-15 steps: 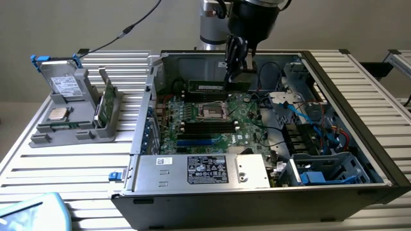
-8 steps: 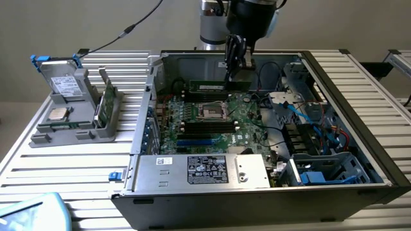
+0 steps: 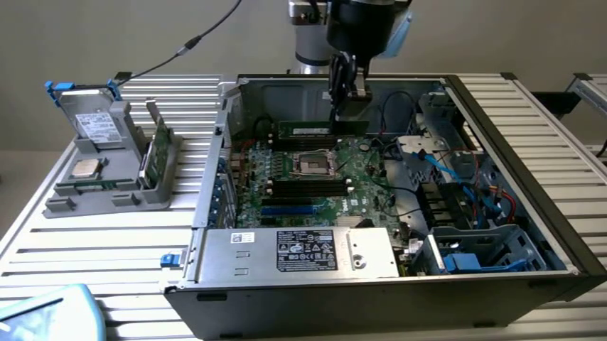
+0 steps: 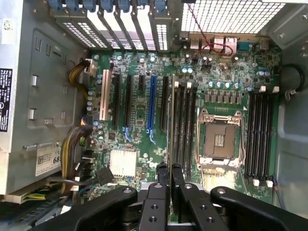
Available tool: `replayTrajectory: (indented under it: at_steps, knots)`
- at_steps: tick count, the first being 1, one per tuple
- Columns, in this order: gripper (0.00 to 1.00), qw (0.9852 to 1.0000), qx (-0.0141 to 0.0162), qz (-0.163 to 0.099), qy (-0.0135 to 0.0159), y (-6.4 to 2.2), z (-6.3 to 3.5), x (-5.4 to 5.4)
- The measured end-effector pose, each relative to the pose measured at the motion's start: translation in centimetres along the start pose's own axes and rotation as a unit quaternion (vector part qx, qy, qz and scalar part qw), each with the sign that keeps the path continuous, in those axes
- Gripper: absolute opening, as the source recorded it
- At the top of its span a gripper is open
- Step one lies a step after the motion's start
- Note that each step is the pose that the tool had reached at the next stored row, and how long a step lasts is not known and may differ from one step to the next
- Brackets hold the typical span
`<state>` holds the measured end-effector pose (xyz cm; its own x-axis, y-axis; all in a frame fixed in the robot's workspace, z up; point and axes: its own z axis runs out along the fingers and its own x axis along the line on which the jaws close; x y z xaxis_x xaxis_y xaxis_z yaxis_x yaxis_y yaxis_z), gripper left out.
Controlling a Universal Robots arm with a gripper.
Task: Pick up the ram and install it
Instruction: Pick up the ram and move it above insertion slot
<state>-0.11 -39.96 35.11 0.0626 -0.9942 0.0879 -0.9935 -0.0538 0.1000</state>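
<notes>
Slatted metal surface (image 3: 114,256), pale grey, is standing before a plain light wall (image 3: 95,42). An open computer case (image 3: 536,185) is lying on its side on the surface with its interior facing up. A green motherboard (image 3: 365,181) is sitting in the case floor, an empty CPU socket (image 3: 313,163) is showing near its middle, and a silver power supply (image 3: 294,250) is occupying the near edge. On the exterior view's left a grey fixture (image 3: 104,192) is resting on the surface beside the case, with several spare parts propped upright in it. The arm (image 3: 365,21) is reaching down from above, over the far side of the case, its wrist pointing straight down. The fingers (image 3: 351,89) are standing narrow, pinched on the ram (image 3: 308,128). The ram is hanging level inside the case above the motherboard, its long side running toward the exterior view's left. In the wrist view the fingers (image 4: 162,175) are clamping the ram (image 4: 171,120), which is showing edge-on as a thin line. That line is running alongside a bank of black slots (image 4: 185,125) next to the socket. The ram's lower edge is not touching a slot.
</notes>
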Motion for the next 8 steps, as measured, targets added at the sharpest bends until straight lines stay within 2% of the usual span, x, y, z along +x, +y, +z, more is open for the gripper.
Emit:
replayTrajectory:
  at_steps: [2,8]
  knots:
    - [0.14,1.0,0.0015,0.0,0.0017,0.36,0.22,-0.11]
    - [0.14,1.0,0.0053,0.005,0.0017,0.6,0.92,-0.38]
